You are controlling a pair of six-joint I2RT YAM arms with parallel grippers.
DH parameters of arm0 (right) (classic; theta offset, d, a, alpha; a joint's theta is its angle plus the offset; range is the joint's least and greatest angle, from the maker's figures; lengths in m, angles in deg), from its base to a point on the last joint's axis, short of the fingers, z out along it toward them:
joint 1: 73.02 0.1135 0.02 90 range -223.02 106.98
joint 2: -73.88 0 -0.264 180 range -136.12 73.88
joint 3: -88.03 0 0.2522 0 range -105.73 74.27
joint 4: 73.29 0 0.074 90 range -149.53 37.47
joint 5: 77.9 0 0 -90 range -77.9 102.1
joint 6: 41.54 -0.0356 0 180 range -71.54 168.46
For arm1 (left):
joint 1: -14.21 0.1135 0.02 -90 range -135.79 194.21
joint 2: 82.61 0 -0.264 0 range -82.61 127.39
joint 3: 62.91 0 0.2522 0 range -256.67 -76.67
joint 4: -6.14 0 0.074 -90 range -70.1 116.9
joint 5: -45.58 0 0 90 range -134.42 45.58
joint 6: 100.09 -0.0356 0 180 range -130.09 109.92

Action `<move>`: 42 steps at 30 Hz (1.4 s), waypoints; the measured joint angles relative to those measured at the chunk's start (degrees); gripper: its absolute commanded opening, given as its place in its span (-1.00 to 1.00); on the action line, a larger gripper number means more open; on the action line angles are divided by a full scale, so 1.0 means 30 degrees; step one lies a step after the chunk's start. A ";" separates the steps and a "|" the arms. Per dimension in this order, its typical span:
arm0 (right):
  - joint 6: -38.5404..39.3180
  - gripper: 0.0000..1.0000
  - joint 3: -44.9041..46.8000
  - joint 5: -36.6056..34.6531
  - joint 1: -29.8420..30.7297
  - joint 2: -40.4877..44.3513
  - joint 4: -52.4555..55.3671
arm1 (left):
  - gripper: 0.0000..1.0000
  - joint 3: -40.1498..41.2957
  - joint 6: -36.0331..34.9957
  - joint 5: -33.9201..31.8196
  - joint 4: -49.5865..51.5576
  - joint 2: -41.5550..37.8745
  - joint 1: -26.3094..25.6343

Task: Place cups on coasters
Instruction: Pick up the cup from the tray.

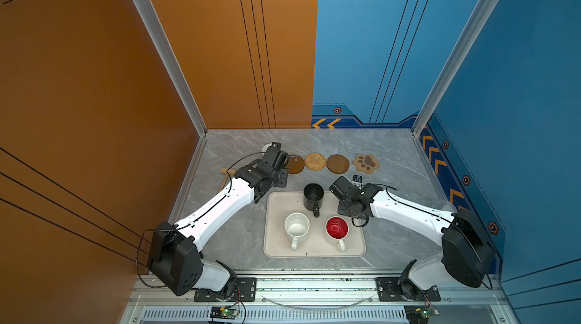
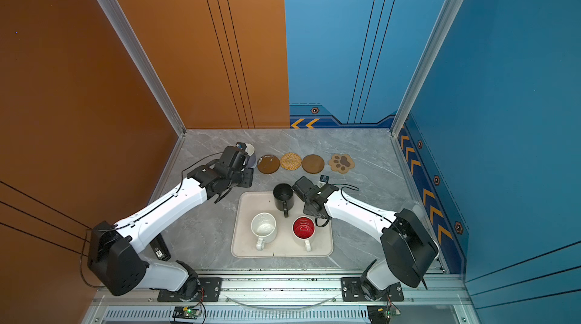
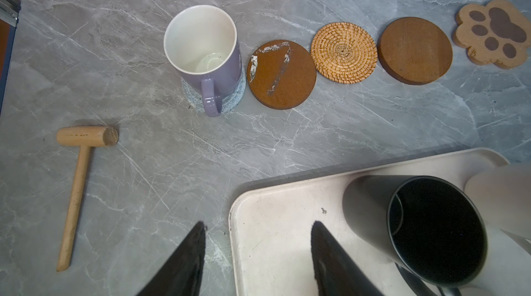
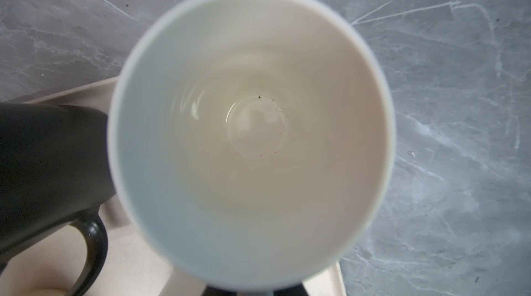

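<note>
While its outside is hidden, cream-white cup point(image 4: 253, 125): viewed from straight above in the right wrist view. The inside is plain and glossy, with a few dark specks at the bottom. It is located at the far right corner of the tray point(image 1: 276, 209), just beside the black cup point(image 4: 48, 165). Whether it is lifted cannot be told.
right gripper point(image 4: 254, 292): only dark parts are shown beneath the cup's rim, but it is pinching the cup.
black cup: matte, dark inside, stood on the tray's far half with the handle turned to the near edge.
speckled white cup point(image 1: 296, 227): placed near left on the tray, handle to the near edge.
red-lined cup point(image 1: 337, 228): white outside, glossy red inside, placed near right on the tray.
lavender cup point(image 3: 201, 44): white inside, set upright on the grey-white woven coaster point(image 3: 234, 97) at the left end of the coaster row.
bare coasters, rowed along the far side:
- glossy brown coaster point(image 3: 281, 74), marked with whitish streaks
- rattan coaster point(image 3: 343, 51)
- plain brown coaster point(image 3: 415, 50)
- paw-shaped coaster point(image 3: 492, 33)
left gripper point(image 3: 258, 225): fingers spread with nothing held between them, positioned near the tray's far left corner.
wooden mallet point(image 3: 77, 188): laid on the table point(image 1: 393, 212), left of the tray.
table: grey, marbled.
</note>
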 measured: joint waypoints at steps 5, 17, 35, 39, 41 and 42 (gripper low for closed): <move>0.0007 -1.00 0.0000 -0.0131 0.0255 0.0044 0.0058 | 0.20 0.0000 0.0000 0.0000 0.0000 0.0000 0.0022; 0.0095 -1.00 -0.0022 -0.1056 0.0714 0.0772 0.0313 | 0.20 0.0000 -0.0007 0.0000 0.0000 0.0000 0.0080; 0.2798 -1.00 -0.1719 -0.0962 -0.2688 0.1960 0.1421 | 0.20 0.0000 0.0000 0.0000 0.0000 0.0000 0.0080; 0.4065 -1.00 -0.2499 -0.0794 -0.4320 0.1960 0.1581 | 0.20 0.0000 0.0015 0.0000 0.0000 0.0000 0.0080; 0.4714 -1.00 -0.3024 -0.0510 -0.5122 0.1902 0.1566 | 0.20 0.0000 0.0066 0.0000 0.0000 0.0000 0.0080; 0.5020 -1.00 -0.3330 -0.0379 -0.5523 0.1814 0.1559 | 0.20 0.0000 0.0073 0.0000 0.0000 0.0000 0.0080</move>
